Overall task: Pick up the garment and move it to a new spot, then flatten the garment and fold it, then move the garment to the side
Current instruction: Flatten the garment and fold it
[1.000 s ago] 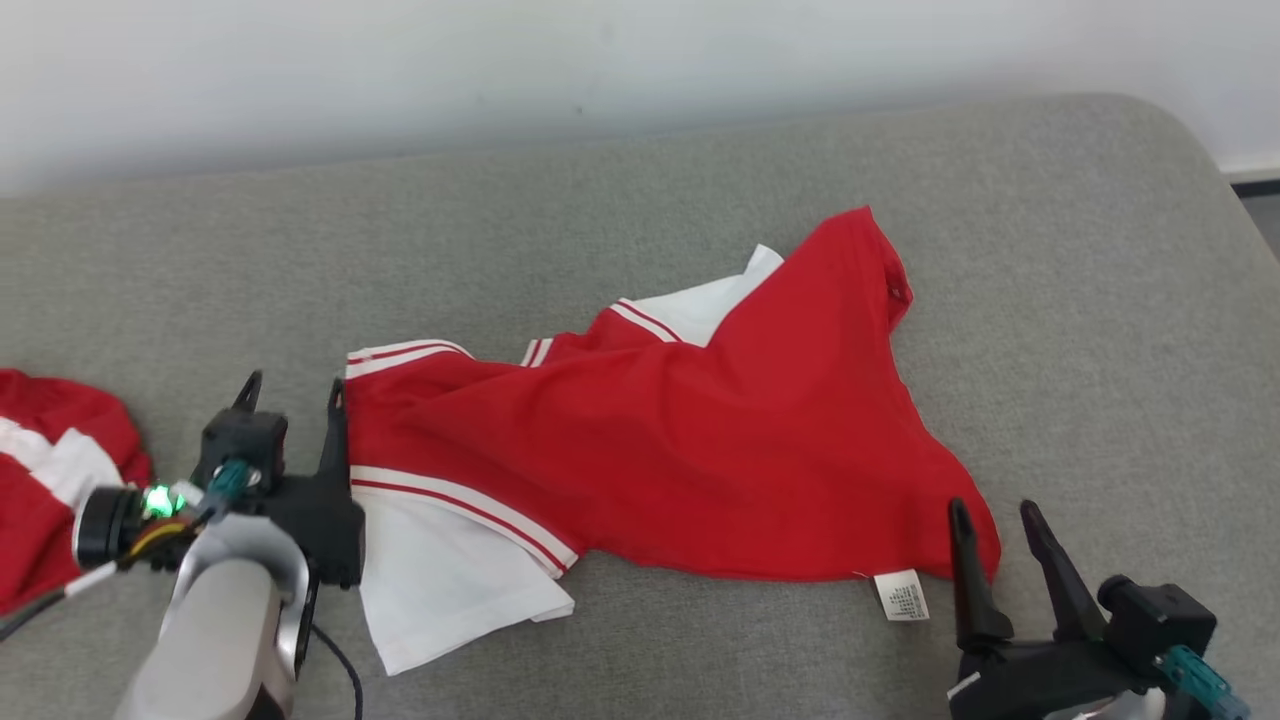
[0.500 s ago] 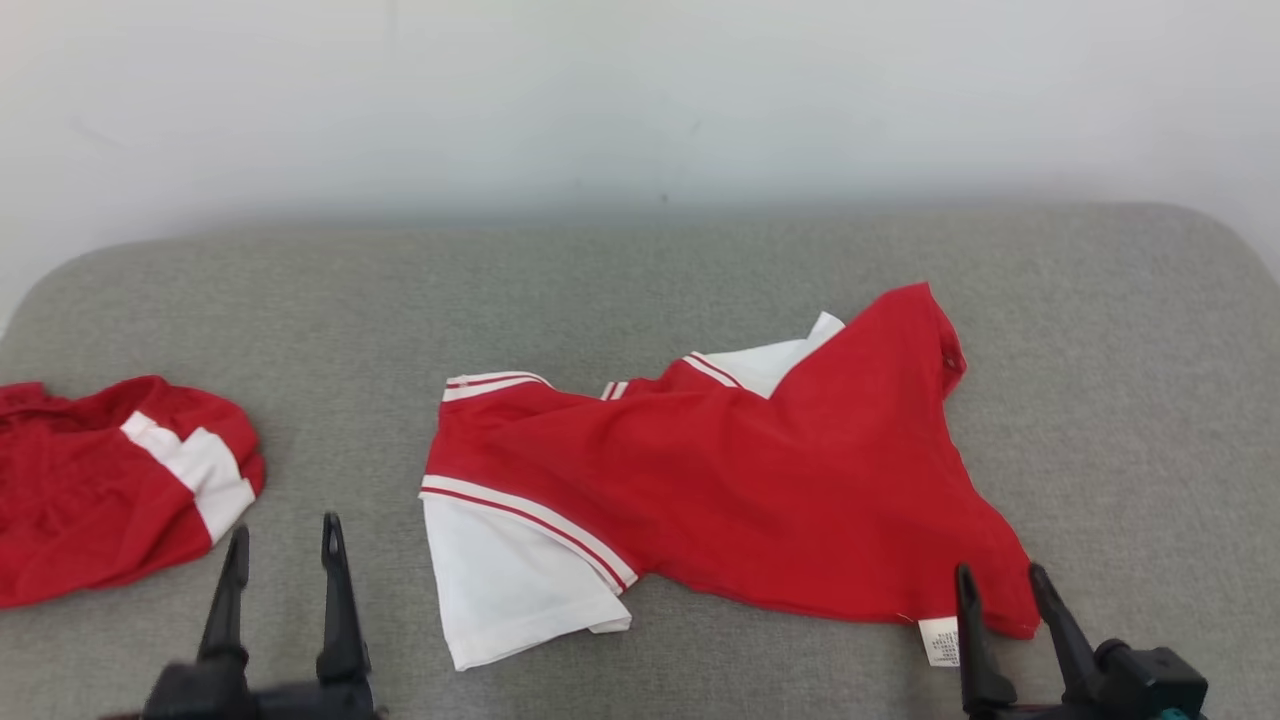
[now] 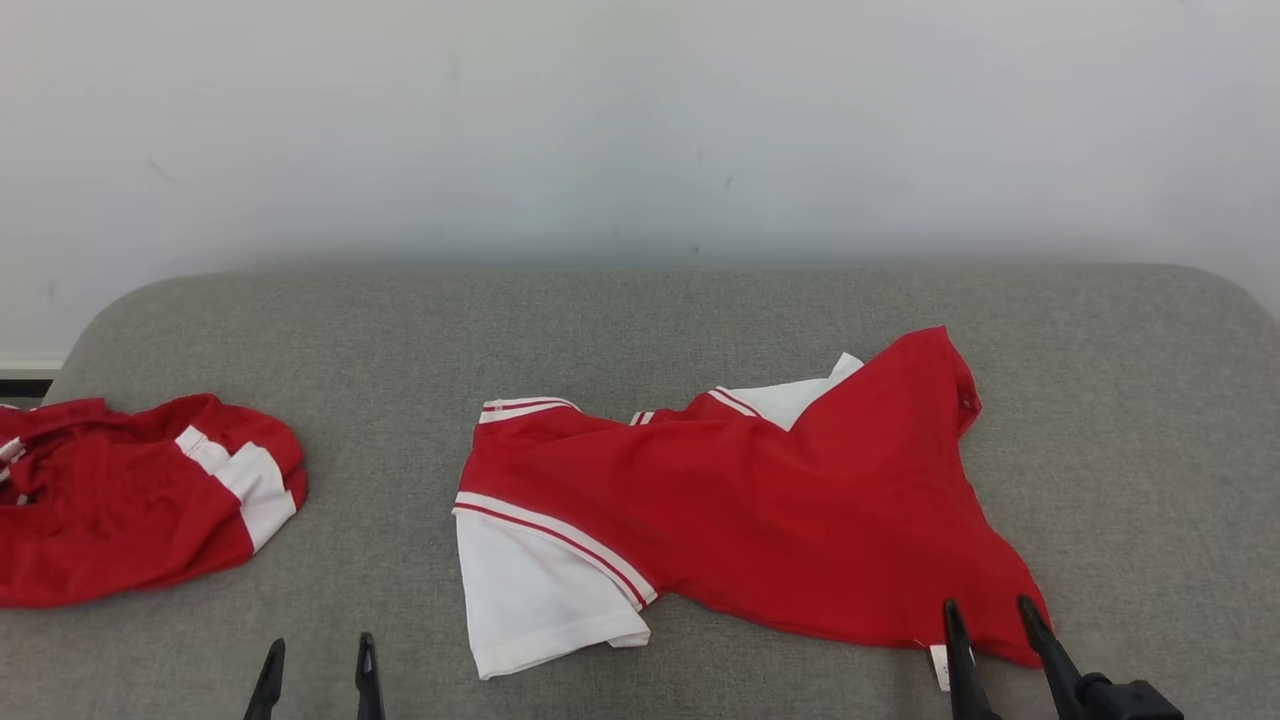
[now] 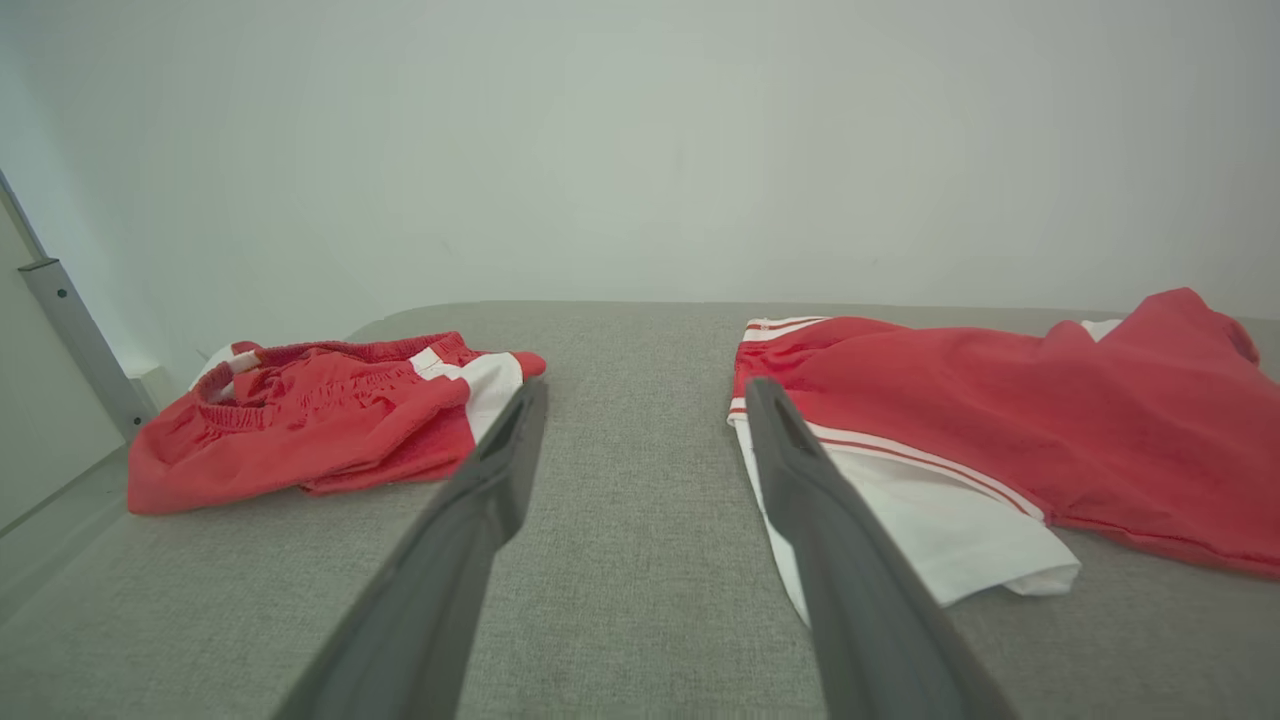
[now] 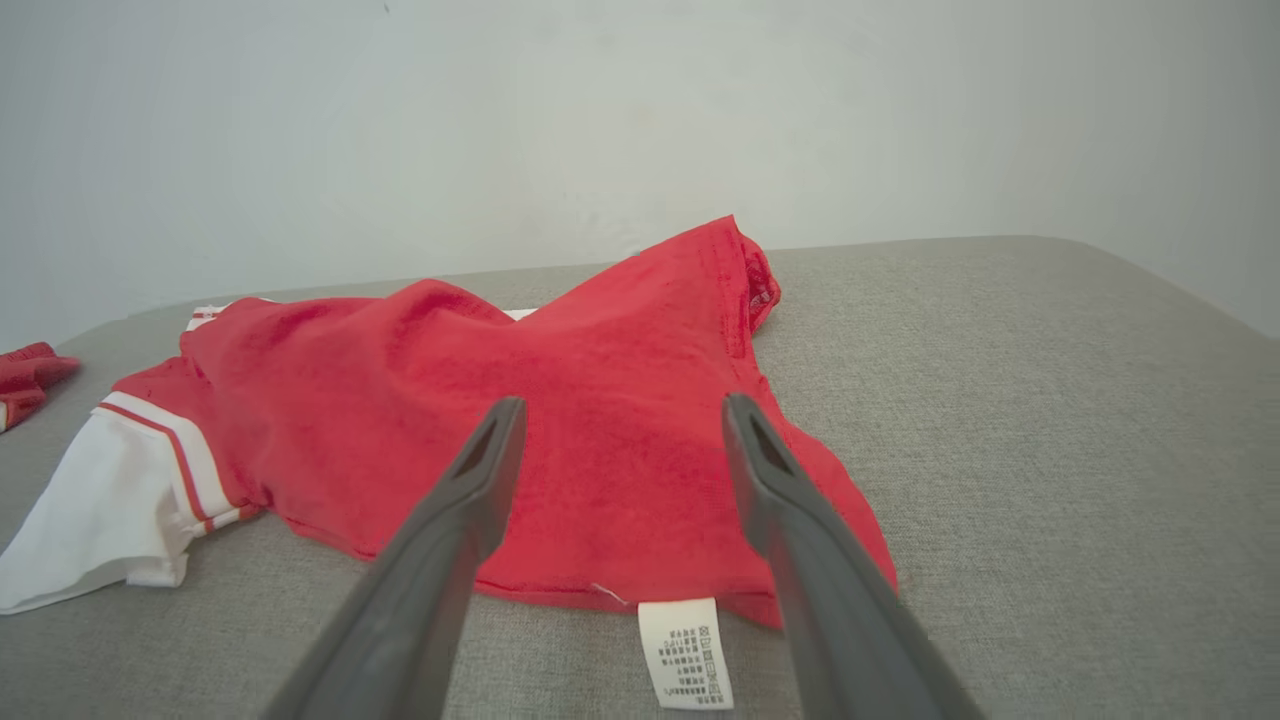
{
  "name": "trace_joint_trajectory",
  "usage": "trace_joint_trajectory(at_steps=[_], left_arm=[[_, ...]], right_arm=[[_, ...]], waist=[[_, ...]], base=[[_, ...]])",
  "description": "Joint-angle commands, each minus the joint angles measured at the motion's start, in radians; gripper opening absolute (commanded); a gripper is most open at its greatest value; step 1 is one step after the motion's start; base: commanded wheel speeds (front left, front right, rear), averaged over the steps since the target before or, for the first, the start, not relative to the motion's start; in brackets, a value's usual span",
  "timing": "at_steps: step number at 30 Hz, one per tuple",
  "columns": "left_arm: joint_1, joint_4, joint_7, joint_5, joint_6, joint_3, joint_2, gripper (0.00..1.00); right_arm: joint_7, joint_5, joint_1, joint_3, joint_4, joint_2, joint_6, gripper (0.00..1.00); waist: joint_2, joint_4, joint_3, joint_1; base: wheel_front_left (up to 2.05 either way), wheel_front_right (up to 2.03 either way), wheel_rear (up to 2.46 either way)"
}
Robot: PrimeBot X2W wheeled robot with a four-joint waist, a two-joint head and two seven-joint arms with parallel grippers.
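Since a second ago our left gripper (image 3: 321, 640) has drawn back off the sleeve (image 3: 530, 590); it gapes empty, as does our right gripper (image 3: 985, 603). Mid-way across the grey cushion (image 3: 640, 320) we see the garment (image 3: 780, 500), crumpled red with white striped sleeves, its white label (image 5: 685, 650) toward the cushion's near edge.

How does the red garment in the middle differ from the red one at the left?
The middle garment lies spread out; the left garment is bunched in a heap. The middle garment shows a white care label; the left garment shows a gathered waistband. Both are red with white panels, resting on the grey cushion.
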Motion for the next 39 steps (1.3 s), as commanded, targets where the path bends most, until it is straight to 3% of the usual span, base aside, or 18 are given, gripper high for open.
trace_joint_trajectory(at_steps=[1, 18, 39], left_arm=[[0.015, 0.005, -0.003, 0.012, -0.001, -0.002, -0.003, 1.00], [-0.009, 0.155, -0.003, -0.006, -0.026, 0.002, -0.008, 1.00], [-0.011, 0.152, -0.003, -0.002, -0.022, -0.002, -0.010, 1.00]], right_arm=[[-0.007, -0.011, 0.012, -0.004, 0.002, -0.002, -0.002, 1.00], [-0.022, -0.065, 0.007, 0.029, 0.000, -0.012, -0.002, 1.00], [-0.022, -0.022, -0.004, 0.029, -0.003, -0.016, -0.002, 1.00]], waist=[[0.0001, -0.008, -0.002, 0.0001], [0.0001, -0.079, 0.002, 0.0001], [0.0001, -0.092, 0.015, 0.0001]], base=[[0.00, 0.00, 0.00], [0.00, 0.00, 0.00], [0.00, 0.00, 0.00]])
